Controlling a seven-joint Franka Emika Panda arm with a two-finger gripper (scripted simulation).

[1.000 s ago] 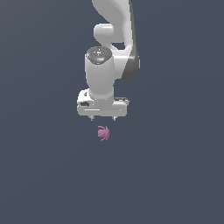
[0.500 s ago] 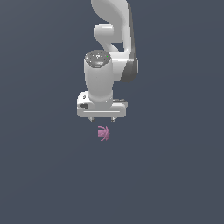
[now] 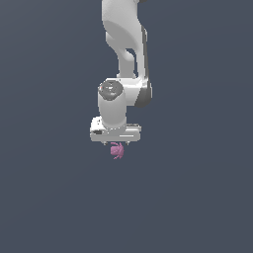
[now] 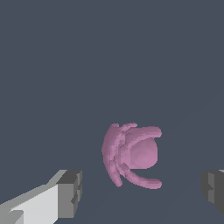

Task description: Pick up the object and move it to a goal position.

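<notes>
Gripper (image 4: 139,192): I see it spread wide, one finger on each side of the object, neither touching it.
Surface (image 3: 197,197): plain dark ground, carrying the object.
Object (image 4: 131,155): small pink lump just under my tool, between the fingers (image 4: 70,192).
Handling: I judge it light and stiff; curved ribs could slip.
Hold: I would pinch across the rounded middle, not the thin prongs.

Exterior view: pincer (image 3: 116,144) fingertips mostly hidden under the hand; object (image 3: 117,150) fully in view. Wrist view: both fingers (image 4: 70,194) cropped by frame edges.
</notes>
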